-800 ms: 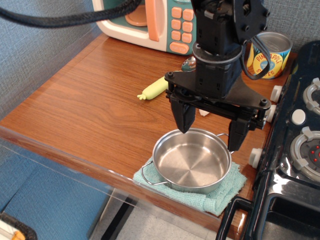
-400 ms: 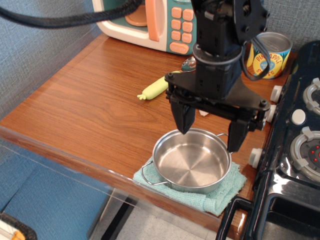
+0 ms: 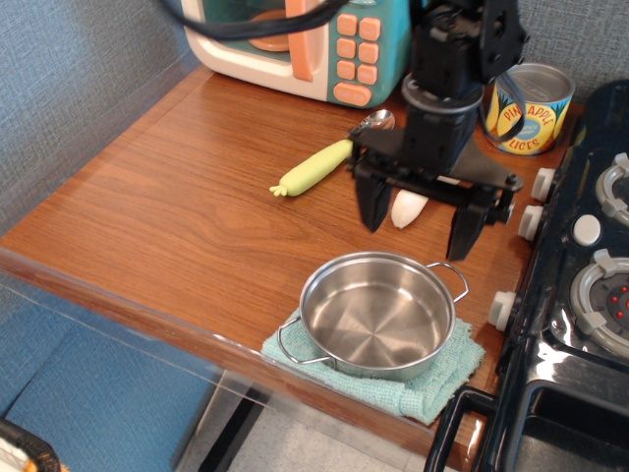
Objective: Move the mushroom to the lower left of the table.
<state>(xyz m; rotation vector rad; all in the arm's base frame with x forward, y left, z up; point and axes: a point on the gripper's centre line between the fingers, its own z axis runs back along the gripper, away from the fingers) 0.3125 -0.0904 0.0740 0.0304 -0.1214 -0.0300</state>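
A: How is the arm posed?

B: It comes down from the top of the view, its black body nearly upright, and the end effector (image 3: 418, 218) points down at the desk (image 3: 167, 197). Taking the steel pot (image 3: 375, 317) as the landmark, the end effector hangs just behind the pot's far rim, clear of it.

A: And its fingers?

B: Two dark fingers (image 3: 372, 206), spread wide apart. They hold nothing. The left one in the view sits behind the middle of the pot's far rim, the other behind the far-right rim near the pot's wire handle.

A: Where is the mushroom?

B: The mushroom (image 3: 408, 207) lies on the desk behind the pot, in the gap between the two fingers. Only its white stem shows; the cap is hidden by the arm. Whether a finger touches it cannot be told.

A: What else can be counted?

B: One pot, standing on one green cloth (image 3: 442, 379) at the desk's front edge. One spoon with a long yellow-green handle, behind and to the left of the pot. One tin can (image 3: 532, 108) with a yellow label, far behind the pot and to the right. One toy microwave (image 3: 305, 39) at the back, behind and left of the pot. One black stove (image 3: 580, 295) just right of the pot, with three white knobs showing along its near side.
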